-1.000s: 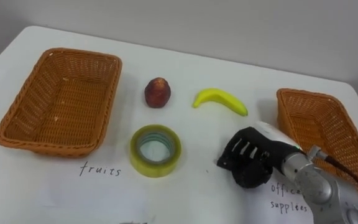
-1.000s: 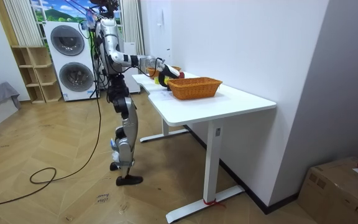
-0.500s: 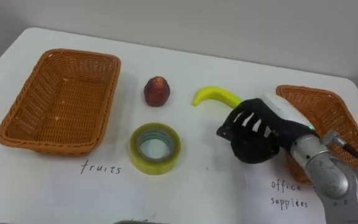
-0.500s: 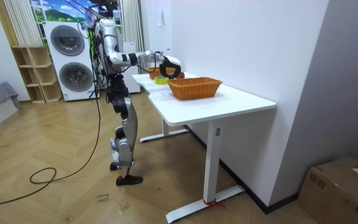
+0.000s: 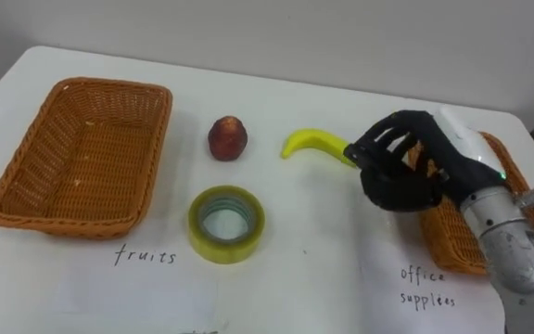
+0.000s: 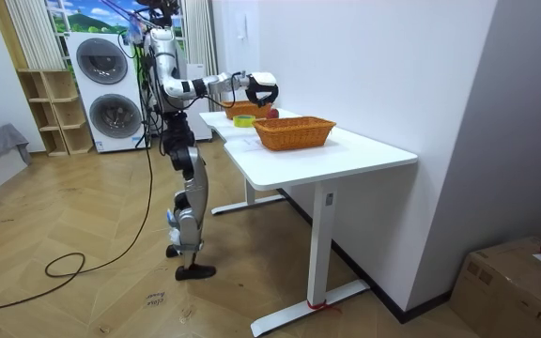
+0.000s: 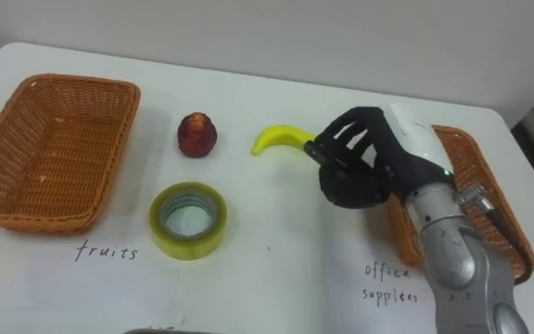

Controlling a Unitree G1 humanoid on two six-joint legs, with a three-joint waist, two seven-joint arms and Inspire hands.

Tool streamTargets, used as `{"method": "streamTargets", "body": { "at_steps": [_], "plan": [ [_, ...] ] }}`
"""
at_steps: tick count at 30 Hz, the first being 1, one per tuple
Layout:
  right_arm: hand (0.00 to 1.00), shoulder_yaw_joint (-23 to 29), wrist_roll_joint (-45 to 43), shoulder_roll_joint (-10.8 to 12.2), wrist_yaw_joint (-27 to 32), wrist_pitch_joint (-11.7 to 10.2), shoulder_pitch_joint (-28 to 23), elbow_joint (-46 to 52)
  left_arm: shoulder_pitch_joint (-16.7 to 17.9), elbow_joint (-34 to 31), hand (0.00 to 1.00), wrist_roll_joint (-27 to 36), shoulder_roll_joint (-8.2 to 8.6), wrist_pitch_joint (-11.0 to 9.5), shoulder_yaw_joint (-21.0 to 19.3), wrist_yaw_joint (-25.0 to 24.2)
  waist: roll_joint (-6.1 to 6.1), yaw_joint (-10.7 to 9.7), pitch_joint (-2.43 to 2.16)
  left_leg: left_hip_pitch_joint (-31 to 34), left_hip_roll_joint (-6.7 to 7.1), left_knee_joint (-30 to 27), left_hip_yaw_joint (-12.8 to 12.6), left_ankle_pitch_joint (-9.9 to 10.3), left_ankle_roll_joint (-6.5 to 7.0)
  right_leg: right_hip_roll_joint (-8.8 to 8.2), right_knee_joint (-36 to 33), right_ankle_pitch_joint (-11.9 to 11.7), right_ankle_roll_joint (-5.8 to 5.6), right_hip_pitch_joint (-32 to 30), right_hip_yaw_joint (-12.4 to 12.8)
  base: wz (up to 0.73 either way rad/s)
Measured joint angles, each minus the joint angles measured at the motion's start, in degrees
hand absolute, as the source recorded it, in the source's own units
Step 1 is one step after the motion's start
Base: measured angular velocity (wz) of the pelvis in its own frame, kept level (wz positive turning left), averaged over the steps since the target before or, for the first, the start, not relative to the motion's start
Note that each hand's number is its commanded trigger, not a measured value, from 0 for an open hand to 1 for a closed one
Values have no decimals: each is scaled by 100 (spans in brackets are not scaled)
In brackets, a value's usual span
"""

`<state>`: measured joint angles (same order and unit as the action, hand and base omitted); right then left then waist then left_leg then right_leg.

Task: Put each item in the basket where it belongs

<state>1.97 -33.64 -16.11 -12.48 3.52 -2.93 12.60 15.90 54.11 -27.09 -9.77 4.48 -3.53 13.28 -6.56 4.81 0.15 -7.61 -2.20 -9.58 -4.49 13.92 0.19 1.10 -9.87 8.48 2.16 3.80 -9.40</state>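
**A:** Left eye view first: where's the banana (image 5: 311, 142)?

**B:** On the table (image 5: 323, 278), lying crosswise. Its long axis runs left to right with a slight bend. The left tip is bare, and the right end runs under my right hand (image 5: 401, 176).

**A:** Are you holding it?

**B:** Not that I can see. My fingers are nearly closed and bent downward over that end, with a black object in them. I cannot tell whether the tips touch the skin. The room view puts the hand up off the table.

**A:** Which way does it lie from you?

**B:** Left of my palm. I judge I must carry the black object on to the office basket. My right hand is the one holding it.

**A:** And around it?

**B:** The red fruit (image 5: 227, 138) is just left of the banana, and the fruit basket (image 5: 63, 219) is well left, past it. The tape (image 5: 226, 250) sits left of the banana and nearer me. The office basket (image 5: 448, 246) is right of it, partly behind my wrist. I expect a short carry rightward.
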Motion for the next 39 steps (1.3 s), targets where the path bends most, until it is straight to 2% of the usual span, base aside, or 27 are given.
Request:
{"method": "streamTargets", "body": {
  "at_steps": [6, 12, 14, 20, 24, 27, 30, 33, 39],
  "plan": [
    [100, 189, 317, -43, 198, -104, 0, -75, 41, 107, 0, 1, 2, -93, -132, 1, -39, -42, -10, -21, -6, -17, -6, -1, 0, -9, 0, -1, 0, 30, -20, 0],
    [100, 601, 408, -41, 481, -123, -2, -123, 118, 309, 0, -2, -13, -96, -311, -13, -151, -218, 26, 5, -1, -40, -9, -1, 0, -9, -1, -1, 1, 17, 1, 0],
    [100, 814, 470, -44, 627, -236, 1, -264, 148, 328, 0, -6, -8, -95, -367, -34, -165, -250, 22, 4, 0, -30, -13, 0, 0, -2, 19, -1, 1, 13, 21, 0],
    [100, 1013, 480, -98, 965, -334, 0, -754, 139, 349, 0, 1, -6, -110, -589, -33, -142, -286, 22, -10, -1, -8, -20, 0, 0, 22, 18, -2, 3, 0, 101, -2],
    [100, 1051, 473, -99, 1114, -337, -3, -948, 121, 348, 0, -1, -3, -116, -627, -32, -94, -302, 41, -9, -1, -7, -22, 0, 0, 24, 16, -2, 3, -11, 132, -3],
    [100, 1058, 474, -138, 1253, -342, -4, -973, 122, 340, 0, -6, -3, -117, -648, -28, -59, -319, 33, -9, -1, -7, -24, 0, 0, 23, 14, -2, 2, -13, 131, 0],
    [100, 1061, 471, -186, 1313, -344, -4, -1026, 129, 334, 0, -12, -2, -116, -667, -31, -51, -315, -4, -12, -1, -7, -30, 0, 0, 21, 11, -2, 2, -16, 130, 0],
    [100, 1069, 471, -222, 1314, -342, -21, -1180, 167, 324, 0, -13, -1, -115, -866, -46, -67, -313, -36, -23, -1, -7, -40, 0, 0, 20, 14, -2, 2, -3, 127, 0],
    [100, 1118, 471, -222, 1314, -335, -107, -1197, 251, 305, 0, -12, -17, -98, -987, -123, -100, -315, -56, -21, 2, -11, -58, -1, 1, 8, 15, -1, 0, -8, 134, 0]
  ]
}}
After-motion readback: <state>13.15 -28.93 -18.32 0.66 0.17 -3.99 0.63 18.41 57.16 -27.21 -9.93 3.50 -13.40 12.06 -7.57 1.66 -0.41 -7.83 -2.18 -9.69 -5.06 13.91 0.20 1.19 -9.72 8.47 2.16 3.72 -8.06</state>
